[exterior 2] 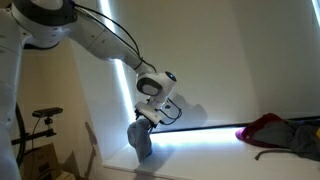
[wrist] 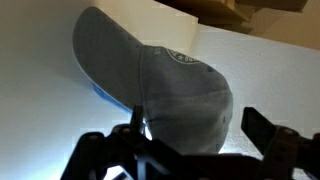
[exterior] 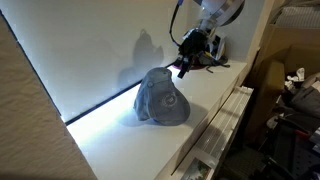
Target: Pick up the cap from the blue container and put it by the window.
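Cap [exterior: 162,98] over blue container [wrist: 99,94], only a blue sliver visible

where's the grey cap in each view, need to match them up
In an exterior view: the cap at centre frame.
In an exterior view: the cap low, left of centre.
Wrist view: the cap fills the middle, brim toward upper left.
Shared landmark: the open gripper, close to the cap in every view.
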`<state>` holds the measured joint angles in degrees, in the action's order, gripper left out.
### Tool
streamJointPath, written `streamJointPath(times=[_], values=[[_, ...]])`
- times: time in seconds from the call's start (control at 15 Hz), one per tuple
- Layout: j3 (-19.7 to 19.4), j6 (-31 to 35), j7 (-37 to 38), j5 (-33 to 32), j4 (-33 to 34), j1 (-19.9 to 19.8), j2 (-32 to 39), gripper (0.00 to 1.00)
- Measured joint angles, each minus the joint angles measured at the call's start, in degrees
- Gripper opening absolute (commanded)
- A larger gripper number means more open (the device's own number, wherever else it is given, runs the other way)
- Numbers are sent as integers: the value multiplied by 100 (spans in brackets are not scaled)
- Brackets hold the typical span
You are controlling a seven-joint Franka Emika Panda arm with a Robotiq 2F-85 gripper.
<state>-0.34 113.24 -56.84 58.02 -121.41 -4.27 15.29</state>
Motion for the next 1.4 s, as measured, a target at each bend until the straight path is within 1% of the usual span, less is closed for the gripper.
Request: streamJointPath(times=[0.2,0.33,0.53,0.8,0.87,0.93,1.0,1.2,1.27,1.33,1.4], values=[[0,48,-8,86,8,17,19,100],[28,400,-32,535,0,69,23,100],[139,1226,-321,1435,-23,229,56,100],[130,1277,-320,1470,-24,285,60,100],[117,1275,-320,1470,-24,285,60,75],[116,1275,-320,1471,-24,285,60,74],[115,1266,-279,1418,-24,286,60,68],[107,1201,67,1300,-10,287,60,46],[85,1121,206,1261,-2,285,60,38],[56,1020,334,1229,8,276,60,33],[33,945,432,1225,20,261,61,25]])
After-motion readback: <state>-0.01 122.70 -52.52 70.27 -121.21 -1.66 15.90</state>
